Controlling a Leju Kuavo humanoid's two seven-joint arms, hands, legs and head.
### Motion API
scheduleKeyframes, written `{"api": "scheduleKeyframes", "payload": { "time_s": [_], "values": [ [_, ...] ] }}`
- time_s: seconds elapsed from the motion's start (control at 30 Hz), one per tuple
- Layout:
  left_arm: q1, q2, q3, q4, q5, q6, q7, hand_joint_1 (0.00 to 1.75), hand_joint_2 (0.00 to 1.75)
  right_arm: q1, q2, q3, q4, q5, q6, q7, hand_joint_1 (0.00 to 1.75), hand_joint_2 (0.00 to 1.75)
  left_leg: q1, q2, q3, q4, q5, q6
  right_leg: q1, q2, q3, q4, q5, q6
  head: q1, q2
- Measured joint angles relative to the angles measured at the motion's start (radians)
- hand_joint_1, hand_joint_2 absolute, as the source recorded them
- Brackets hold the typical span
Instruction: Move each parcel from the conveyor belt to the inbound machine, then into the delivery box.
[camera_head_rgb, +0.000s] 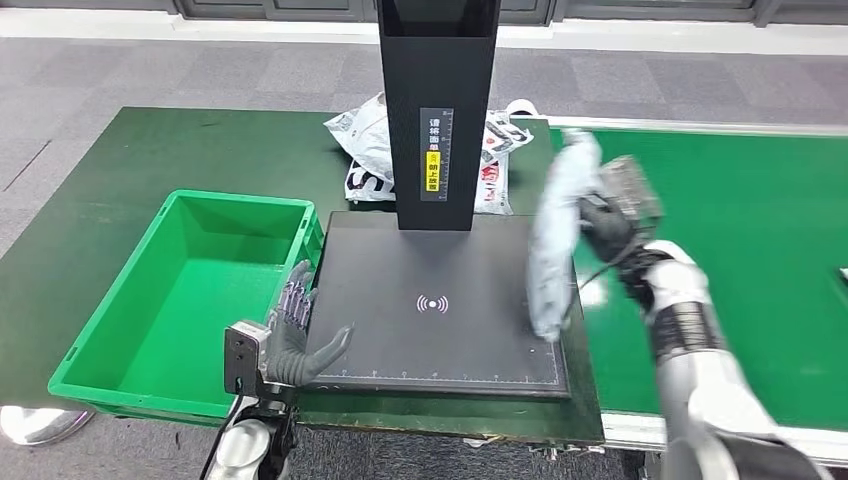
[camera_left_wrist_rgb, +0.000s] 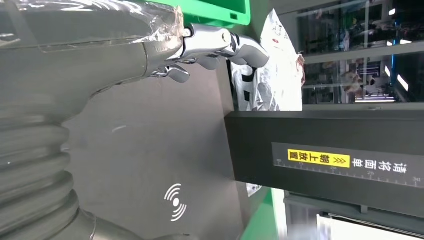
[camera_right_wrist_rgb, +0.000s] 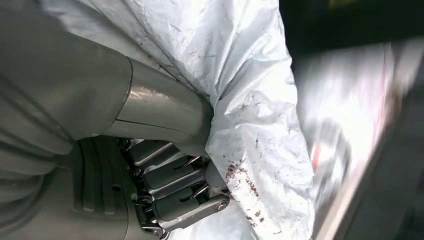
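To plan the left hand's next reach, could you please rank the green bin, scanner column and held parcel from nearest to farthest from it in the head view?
From the left hand:
1. Green bin, beside it.
2. Scanner column, behind the pad.
3. Held parcel, at the pad's right edge, in the right hand.

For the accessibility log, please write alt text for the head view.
The robot's right hand holds a white plastic mailer parcel over the right edge of the flat black scanner platform. Its left hand, fingers apart, hovers between that platform and an empty green plastic bin.
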Motion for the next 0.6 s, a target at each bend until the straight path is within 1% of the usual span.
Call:
{"api": "scheduleKeyframes", "payload": {
  "time_s": [0.13, 0.27, 0.4, 0.5, 0.6],
  "values": [
    [-0.011, -0.002, 0.000, 0.010, -0.003, 0.000, 0.000, 0.00, 1.75, 0.012, 0.103, 0.133, -0.022, -0.044, 0.004, 0.015, 1.75, 1.75, 0.000, -0.001, -0.001, 0.000, 0.001, -0.002, 0.000, 0.000, -0.001, 0.001, 0.000, -0.001, 0.000, 0.000],
    [-0.012, -0.002, 0.000, 0.020, -0.004, 0.001, -0.004, 0.00, 1.75, 0.019, 0.171, 0.243, -0.047, -0.111, 0.012, 0.020, 1.75, 1.75, 0.000, -0.001, -0.001, 0.000, 0.001, -0.002, 0.000, 0.000, -0.001, 0.001, 0.000, -0.001, 0.000, 0.000],
    [-0.013, -0.004, 0.000, 0.026, -0.004, 0.005, -0.009, 0.00, 1.75, 0.031, 0.221, 0.344, -0.072, -0.188, -0.012, 0.033, 0.00, 1.75, 0.000, 0.000, -0.001, 0.000, 0.001, -0.002, 0.000, 0.000, -0.002, 0.001, 0.001, -0.002, 0.000, 0.000],
    [-0.016, -0.007, 0.000, 0.029, -0.008, 0.006, -0.011, 0.00, 1.75, 0.035, 0.245, 0.411, -0.095, -0.267, -0.053, 0.056, 0.00, 1.75, 0.000, -0.001, -0.001, 0.000, 0.001, -0.002, 0.000, 0.000, -0.002, 0.001, 0.001, -0.002, 0.000, 0.000],
    [-0.018, -0.008, 0.000, 0.030, -0.012, 0.006, -0.011, 0.00, 1.75, 0.035, 0.252, 0.459, -0.113, -0.302, -0.076, 0.063, 0.00, 1.75, 0.000, -0.001, -0.001, 0.000, 0.001, -0.002, 0.000, 0.000, -0.002, 0.001, 0.001, -0.002, 0.000, 0.000]
  ]
}}
